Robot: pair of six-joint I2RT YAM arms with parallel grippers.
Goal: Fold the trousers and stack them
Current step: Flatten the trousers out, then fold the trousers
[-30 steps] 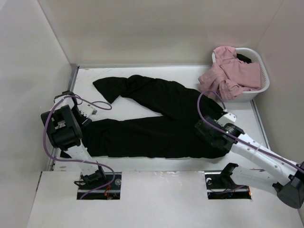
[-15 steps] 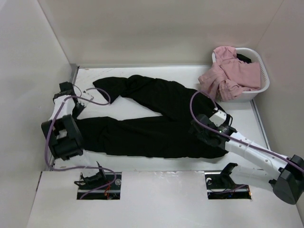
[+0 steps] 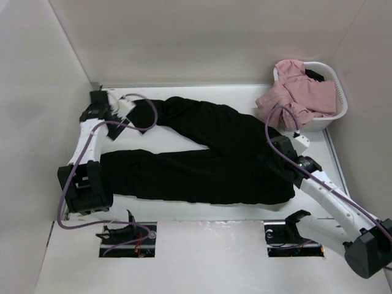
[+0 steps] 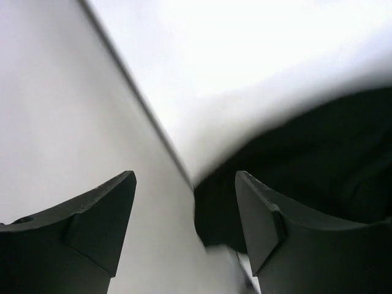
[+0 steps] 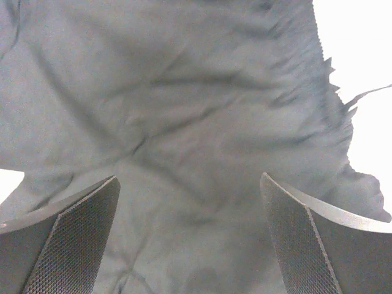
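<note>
The black trousers (image 3: 208, 165) lie spread flat, waist to the right and both legs running left. My left gripper (image 3: 127, 106) reaches into the far left corner beside the cuff of the far leg. In the left wrist view this gripper (image 4: 184, 177) is open, with black cloth (image 4: 306, 171) by its right finger and nothing pinched. My right gripper (image 3: 277, 156) hovers over the waist end. In its own view the right gripper (image 5: 188, 179) is wide open above the wrinkled fabric (image 5: 184, 92), holding nothing. A thin drawstring (image 5: 367, 93) trails off the waist edge.
A white basket (image 3: 340, 101) with a pink garment (image 3: 297, 92) spilling over its rim stands at the back right, close to the waist. White walls enclose the table; the left wall (image 4: 61, 122) is right beside my left gripper.
My left arm swung from the near leg's cuff up to the far left corner by the other leg. My right gripper shifted slightly back along the waist.
</note>
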